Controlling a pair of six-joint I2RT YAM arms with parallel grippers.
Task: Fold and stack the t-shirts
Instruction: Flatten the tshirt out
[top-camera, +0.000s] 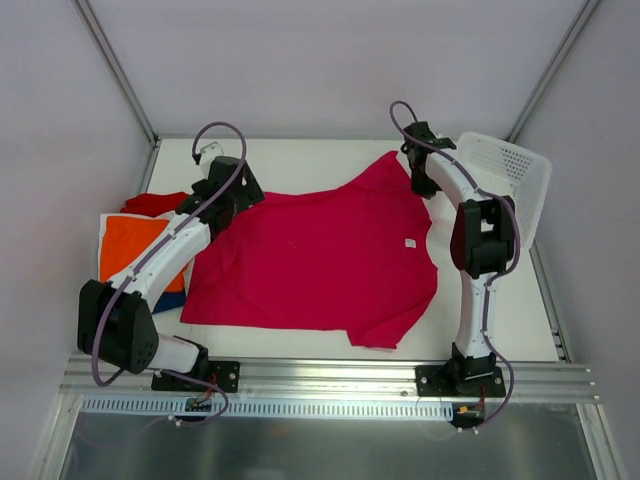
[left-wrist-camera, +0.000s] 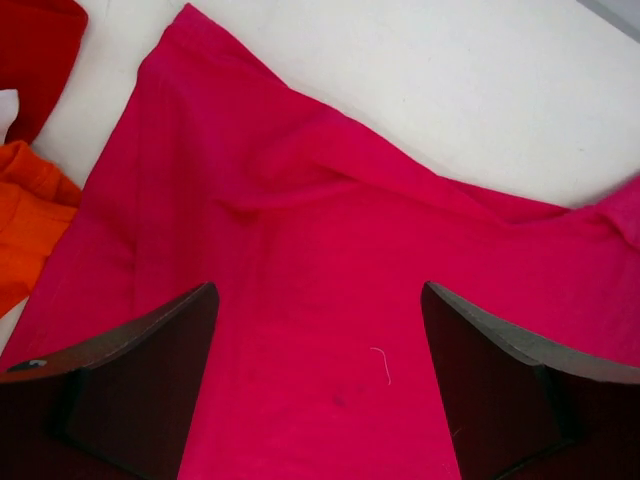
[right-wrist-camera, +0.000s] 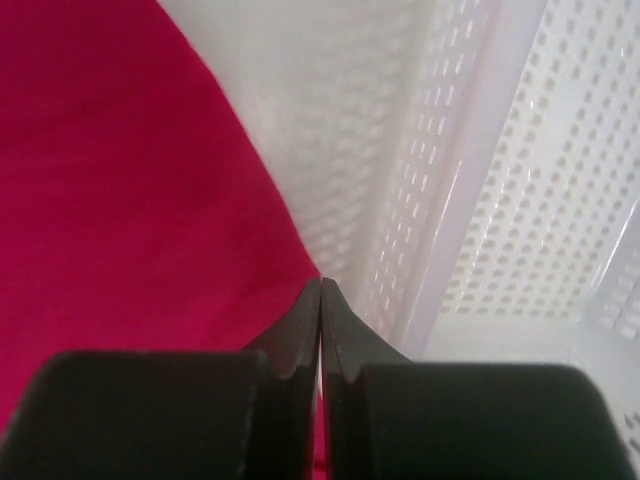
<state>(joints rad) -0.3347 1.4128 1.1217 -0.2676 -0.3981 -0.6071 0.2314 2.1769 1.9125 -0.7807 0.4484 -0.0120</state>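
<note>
Magenta shirt (top-camera: 310, 260), right gripper (right-wrist-camera: 320, 290) shut at its edge by basket (top-camera: 515, 170) — left gripper (left-wrist-camera: 318, 290) spread, empty

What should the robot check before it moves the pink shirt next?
1. The pink shirt lies spread out on the table: ok.
2. The left gripper is open over the shirt, holding nothing: ok.
3. The right gripper is shut at the shirt's edge: ok.
4. Cloth truly pinched in the right gripper: cannot tell.
5. Room beside the basket: not ok, its wall is very close to the right gripper.
</note>
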